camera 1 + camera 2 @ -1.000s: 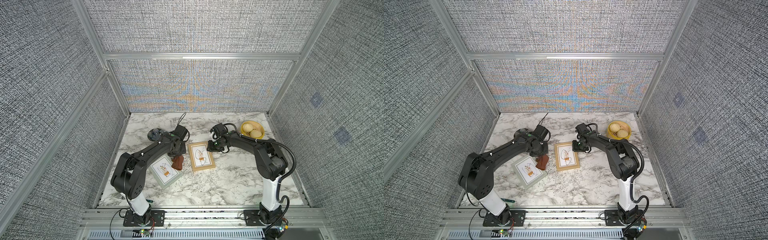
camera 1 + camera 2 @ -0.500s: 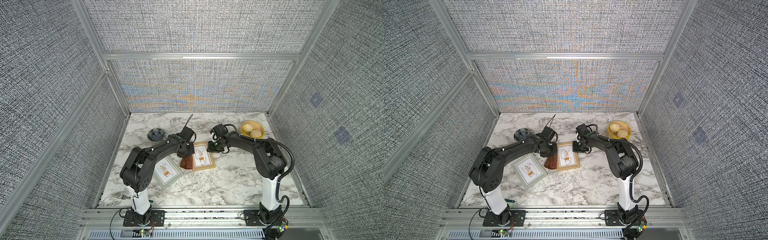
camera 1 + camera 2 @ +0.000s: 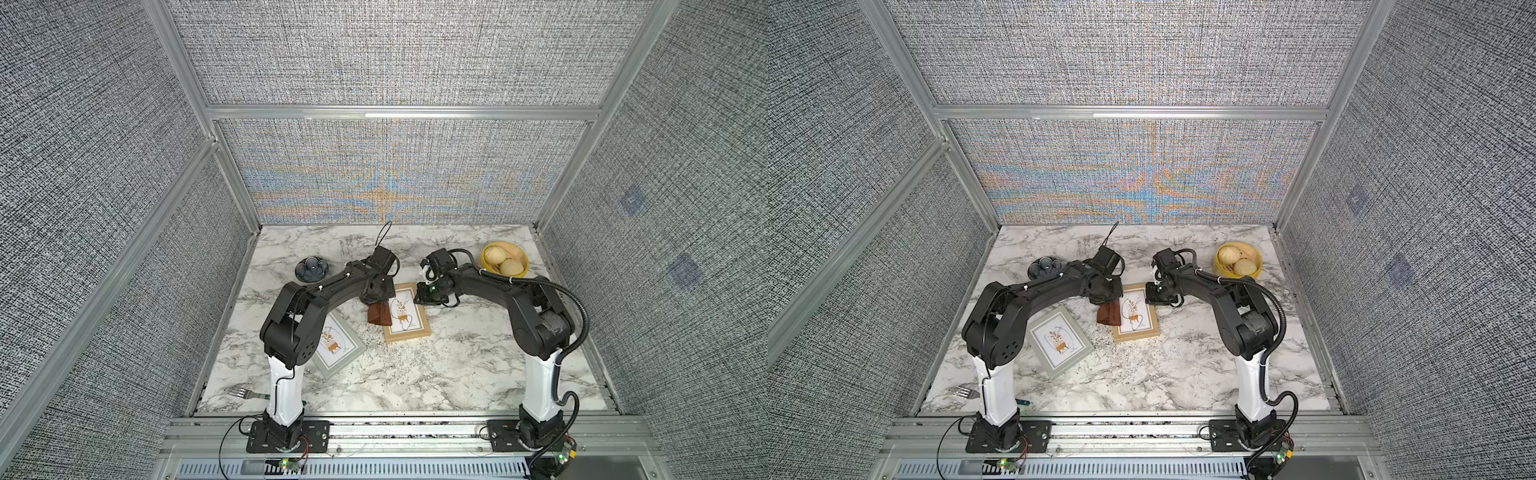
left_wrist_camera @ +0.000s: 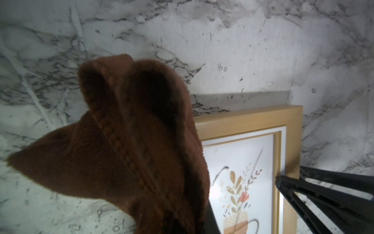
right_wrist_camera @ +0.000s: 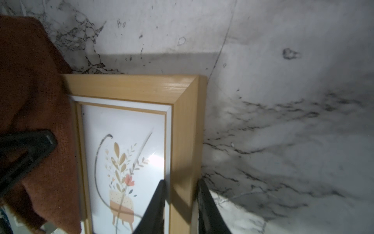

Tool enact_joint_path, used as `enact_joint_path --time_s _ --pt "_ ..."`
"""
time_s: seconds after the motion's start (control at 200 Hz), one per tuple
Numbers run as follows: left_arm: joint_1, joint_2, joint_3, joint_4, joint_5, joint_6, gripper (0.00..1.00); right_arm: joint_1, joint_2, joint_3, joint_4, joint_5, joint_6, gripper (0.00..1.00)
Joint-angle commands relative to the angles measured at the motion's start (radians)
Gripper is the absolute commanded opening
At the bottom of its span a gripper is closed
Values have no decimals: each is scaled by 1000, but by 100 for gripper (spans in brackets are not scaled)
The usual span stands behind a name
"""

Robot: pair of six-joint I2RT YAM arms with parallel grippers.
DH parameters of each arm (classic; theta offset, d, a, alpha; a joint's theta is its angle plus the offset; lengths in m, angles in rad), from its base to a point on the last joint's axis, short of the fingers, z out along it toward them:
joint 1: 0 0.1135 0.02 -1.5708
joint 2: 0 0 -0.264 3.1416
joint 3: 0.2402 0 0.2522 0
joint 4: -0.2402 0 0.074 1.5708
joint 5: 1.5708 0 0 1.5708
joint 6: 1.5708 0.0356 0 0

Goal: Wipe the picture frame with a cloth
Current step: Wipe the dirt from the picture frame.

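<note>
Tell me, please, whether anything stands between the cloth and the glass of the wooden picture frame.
Nothing visible does. The cloth, held by the left gripper, hangs over one rail of the wooden picture frame; the right gripper clamps the opposite rail.

Left of my left fingers (image 5: 26, 150) and nearer me lies a grey-framed print (image 3: 338, 345); farther out on that side sits a dark fluted dish (image 3: 311, 269). Beyond my right fingers (image 5: 159, 200), to their right, a yellow bowl (image 3: 515, 248) holds buns (image 3: 496, 254). A fork (image 3: 243, 392) lies much nearer me than my left fingers, on the marble tabletop (image 3: 457, 365).

- wooden frame (image 4: 242, 121): one side under cloth (image 4: 125, 154), rest cut off by pic edge
- grey frame (image 3: 340, 349): corner behind left arm (image 3: 332, 291)
- fork (image 3: 242, 391): handle end behind arm base
</note>
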Motion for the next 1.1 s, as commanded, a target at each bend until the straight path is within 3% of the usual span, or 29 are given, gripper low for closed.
enact_joint_path --time_s 0.0,0.215,0.435,0.545,0.786,0.906,1.091 --pt "-9 2 -31 -23 26 10 0 3 19 -36 -7 62 64 9" --pt "-71 -67 -195 -3 100 -60 0 3 27 -42 -13 107 153 9" --pt "-169 -155 -329 17 96 -190 0 3 30 -33 -30 120 163 8" --pt "-172 -186 -362 47 78 -222 0 3 27 -38 -25 116 160 8" --pt "-84 -163 -271 39 13 -126 0 3 31 -45 -15 112 146 8" --pt "-19 -115 -216 70 41 -80 0 3 32 -46 -12 110 139 7" --pt "35 -18 -46 19 28 22 0 3 40 -43 -13 110 130 6"
